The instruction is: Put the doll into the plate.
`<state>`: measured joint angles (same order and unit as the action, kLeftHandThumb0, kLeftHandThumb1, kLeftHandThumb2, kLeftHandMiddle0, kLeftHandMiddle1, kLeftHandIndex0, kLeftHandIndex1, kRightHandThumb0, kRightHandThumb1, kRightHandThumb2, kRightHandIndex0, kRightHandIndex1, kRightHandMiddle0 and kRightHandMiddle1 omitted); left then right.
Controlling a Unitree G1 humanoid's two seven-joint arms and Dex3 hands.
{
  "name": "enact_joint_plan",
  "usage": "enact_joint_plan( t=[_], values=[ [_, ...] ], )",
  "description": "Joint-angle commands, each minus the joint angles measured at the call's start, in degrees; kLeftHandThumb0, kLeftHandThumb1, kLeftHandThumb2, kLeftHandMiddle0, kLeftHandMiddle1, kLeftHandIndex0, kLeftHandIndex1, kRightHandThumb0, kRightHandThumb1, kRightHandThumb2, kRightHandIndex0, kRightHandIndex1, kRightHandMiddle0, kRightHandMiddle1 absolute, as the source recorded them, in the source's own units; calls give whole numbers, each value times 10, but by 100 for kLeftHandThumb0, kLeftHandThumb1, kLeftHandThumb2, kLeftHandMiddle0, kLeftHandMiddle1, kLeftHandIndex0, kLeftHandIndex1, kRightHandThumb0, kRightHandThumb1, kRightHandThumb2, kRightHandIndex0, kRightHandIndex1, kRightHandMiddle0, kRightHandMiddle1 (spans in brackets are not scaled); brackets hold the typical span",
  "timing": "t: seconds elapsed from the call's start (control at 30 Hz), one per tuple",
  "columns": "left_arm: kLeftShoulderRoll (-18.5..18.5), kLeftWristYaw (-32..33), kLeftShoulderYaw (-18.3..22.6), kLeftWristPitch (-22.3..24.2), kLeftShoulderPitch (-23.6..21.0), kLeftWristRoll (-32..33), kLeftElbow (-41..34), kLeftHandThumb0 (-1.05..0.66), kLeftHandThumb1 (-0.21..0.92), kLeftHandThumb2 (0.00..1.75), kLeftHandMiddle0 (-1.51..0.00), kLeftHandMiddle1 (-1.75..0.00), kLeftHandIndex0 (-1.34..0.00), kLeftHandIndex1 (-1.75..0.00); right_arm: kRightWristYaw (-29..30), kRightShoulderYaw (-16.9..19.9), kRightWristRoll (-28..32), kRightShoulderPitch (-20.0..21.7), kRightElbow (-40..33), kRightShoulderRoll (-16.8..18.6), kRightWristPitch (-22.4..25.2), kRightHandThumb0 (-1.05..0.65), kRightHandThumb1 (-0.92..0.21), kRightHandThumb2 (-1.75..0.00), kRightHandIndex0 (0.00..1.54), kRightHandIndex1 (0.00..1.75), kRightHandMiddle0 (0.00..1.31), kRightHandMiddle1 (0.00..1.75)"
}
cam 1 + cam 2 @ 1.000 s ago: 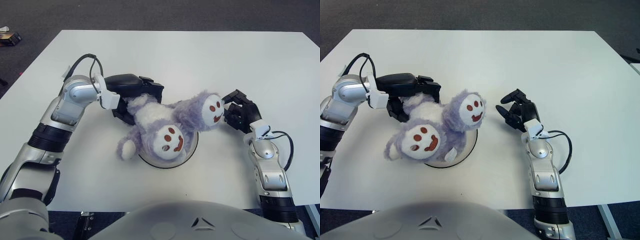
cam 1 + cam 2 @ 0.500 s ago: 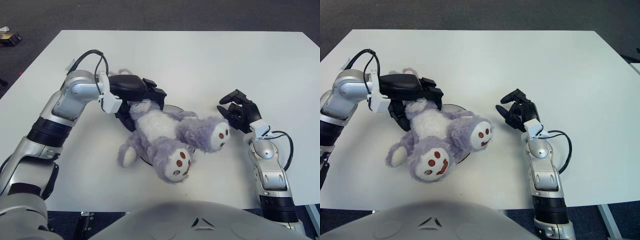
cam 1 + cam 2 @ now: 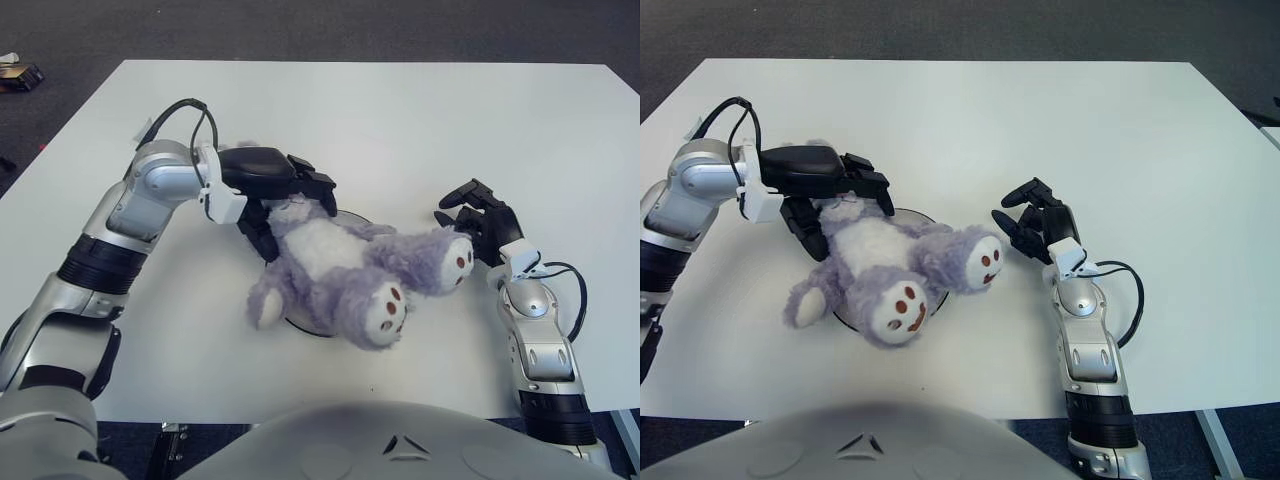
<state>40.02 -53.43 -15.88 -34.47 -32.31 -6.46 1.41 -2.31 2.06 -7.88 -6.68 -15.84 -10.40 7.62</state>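
Observation:
A purple plush doll (image 3: 335, 265) with a white belly lies on its back across the round plate (image 3: 352, 216), which it mostly hides. Its two feet, with red-marked soles, point toward the front and right, past the plate's rim. My left hand (image 3: 288, 208) is at the doll's head, which sits between thumb and fingers. My right hand (image 3: 1028, 222) shows just right of the doll's far foot (image 3: 985, 262), fingers loosely spread and holding nothing. A small gap separates them in the right eye view.
The white table (image 3: 400, 120) stretches wide behind and to both sides. Dark floor surrounds it. Cables run along both forearms, and my own grey chest fills the bottom edge.
The doll's legs came down from raised to lying flat, then swung right so one foot reaches near my right hand. My left hand shifted slightly right with the head. The right hand stayed put.

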Motion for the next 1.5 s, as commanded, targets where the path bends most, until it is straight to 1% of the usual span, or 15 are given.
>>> enact_joint_plan(
  t=[0.0,0.47,0.57,0.63,0.7,0.8,0.87,0.97,1.03,1.1,1.17,1.23,1.33,1.47],
  values=[
    [-4,10,4,-2,5,1,4,-67,91,0,-56,-7,-39,-41,-5,-7,-5,-21,27,1,30,-37,-92,-29,79,175,45,149],
    [-18,28,11,17,16,11,6,-69,92,1,-56,-1,-42,-30,-4,-9,-6,-21,26,1,33,-37,-92,-29,79,175,45,149],
    [-28,44,20,30,25,15,4,-69,92,1,-48,0,-38,-24,-4,-9,-6,-21,27,1,33,-37,-92,-29,79,175,45,149],
    [-38,52,27,47,33,33,1,-70,92,3,-42,0,-37,-19,-4,-9,-5,-20,28,1,33,-37,-92,-29,79,175,45,149],
    [-42,54,30,55,37,40,-1,-70,92,4,-40,0,-37,-18,-4,-9,-5,-20,28,1,33,-37,-92,-29,79,175,45,149],
    [-74,71,47,52,58,91,18,-73,92,10,-35,0,-34,-14,-4,-9,-5,-19,30,1,33,-37,-92,-29,79,175,45,149],
    [-88,76,55,44,63,111,32,-75,92,13,-32,0,-32,-12,-3,-9,-5,-18,32,2,33,-37,-92,-29,79,175,45,149],
    [-96,75,60,38,65,122,41,-78,92,18,-28,0,-28,-10,-3,-9,-5,-17,33,2,32,-37,-92,-29,79,175,45,149],
    [-104,72,67,45,69,145,40,-82,92,22,-24,0,-26,-8,-3,-9,-4,-16,34,2,32,-37,-92,-29,79,175,45,149],
    [-106,68,73,62,72,165,31,-84,92,24,-20,0,-23,-6,-3,-8,-4,-15,35,2,33,-37,-92,-29,78,175,45,149],
    [-100,61,82,110,80,202,2,-87,92,27,-15,0,-21,-5,-3,-8,-4,-15,34,2,35,-37,-92,-29,78,175,45,149],
    [-97,57,87,133,84,217,-13,-89,92,28,-11,0,-19,-4,-3,-8,-5,-15,34,2,36,-37,-92,-29,78,175,45,149],
    [-86,42,103,185,95,264,-48,-90,92,29,-5,0,-16,-2,-2,-8,-5,-12,36,2,37,-37,-92,-29,78,175,45,149],
    [-85,35,112,209,100,275,-64,-91,92,29,-2,0,-14,0,-2,-8,-6,-12,37,2,37,-37,-92,-28,78,175,45,149]
  ],
)
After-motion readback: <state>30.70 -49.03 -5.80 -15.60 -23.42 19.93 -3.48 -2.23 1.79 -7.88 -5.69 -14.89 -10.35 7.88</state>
